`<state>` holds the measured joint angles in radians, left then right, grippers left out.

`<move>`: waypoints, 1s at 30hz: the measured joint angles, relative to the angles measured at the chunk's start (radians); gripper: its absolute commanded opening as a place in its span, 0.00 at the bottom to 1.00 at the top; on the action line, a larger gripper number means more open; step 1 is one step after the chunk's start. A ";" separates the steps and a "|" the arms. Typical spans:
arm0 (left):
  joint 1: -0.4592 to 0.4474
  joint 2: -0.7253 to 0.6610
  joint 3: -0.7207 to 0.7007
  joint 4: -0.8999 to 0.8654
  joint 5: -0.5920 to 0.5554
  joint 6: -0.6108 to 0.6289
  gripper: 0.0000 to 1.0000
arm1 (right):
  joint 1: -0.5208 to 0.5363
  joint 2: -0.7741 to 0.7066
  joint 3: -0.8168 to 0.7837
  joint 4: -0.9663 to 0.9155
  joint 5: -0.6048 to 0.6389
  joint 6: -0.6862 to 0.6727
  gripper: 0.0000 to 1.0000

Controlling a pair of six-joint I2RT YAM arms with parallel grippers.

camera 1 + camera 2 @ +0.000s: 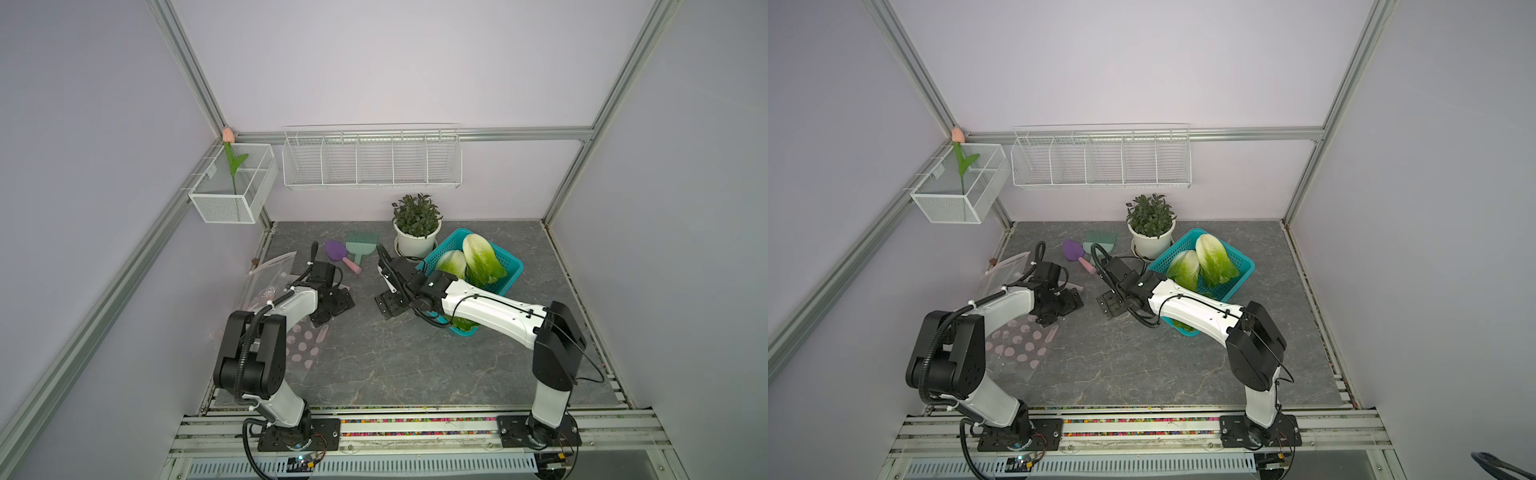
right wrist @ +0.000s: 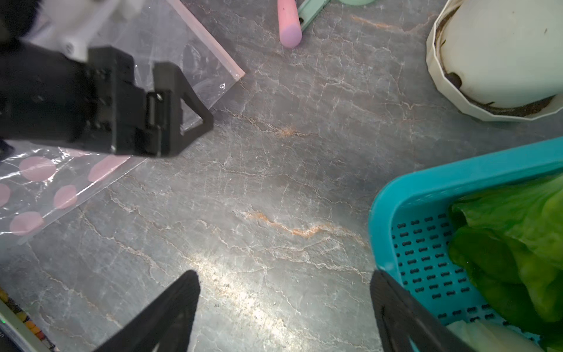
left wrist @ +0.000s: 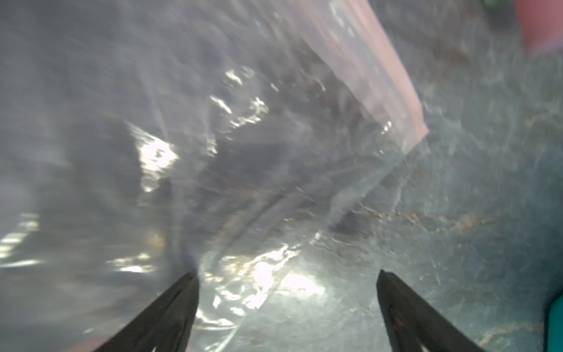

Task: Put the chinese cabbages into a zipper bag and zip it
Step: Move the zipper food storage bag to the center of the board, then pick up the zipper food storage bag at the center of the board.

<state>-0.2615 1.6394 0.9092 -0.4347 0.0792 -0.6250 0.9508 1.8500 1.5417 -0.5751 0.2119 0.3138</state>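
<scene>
Located chinese cabbages in teal basket, none bagged. Found zipper bag flat, empty, beneath left gripper, jaws spread, gripping nothing. Noted right gripper likewise spread, empty, above table. Judged loading and zipping outstanding.

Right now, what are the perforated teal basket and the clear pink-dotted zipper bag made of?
Perforated teal basket: likely moulded plastic, smooth, slightly glossy, with uniform slots. Clear pink-dotted zipper bag: thin plastic film, shiny and wrinkled; the veined table shows through it.
</scene>
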 measured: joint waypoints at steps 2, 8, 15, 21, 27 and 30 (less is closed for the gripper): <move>-0.066 0.010 -0.005 0.073 0.020 -0.036 0.93 | -0.002 -0.018 -0.026 0.010 0.000 0.013 0.90; -0.219 0.049 0.009 0.200 0.084 -0.097 0.91 | -0.042 -0.116 -0.117 0.052 -0.009 0.069 0.89; -0.189 -0.121 0.110 -0.090 0.043 -0.025 0.91 | -0.062 -0.147 -0.137 0.090 -0.024 0.114 0.87; 0.006 -0.414 0.152 -0.240 -0.119 0.025 0.99 | 0.020 -0.018 -0.037 0.108 -0.057 0.146 0.87; 0.174 -0.405 0.032 -0.282 -0.155 0.058 0.99 | 0.085 0.153 0.091 0.110 -0.110 0.151 0.87; 0.143 -0.302 0.009 -0.309 -0.142 0.071 0.99 | 0.088 0.193 0.110 0.109 -0.127 0.151 0.87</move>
<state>-0.1184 1.3376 0.9180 -0.7433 -0.0631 -0.5541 1.0386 2.0434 1.6520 -0.4664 0.0853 0.4648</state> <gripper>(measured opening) 0.992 0.869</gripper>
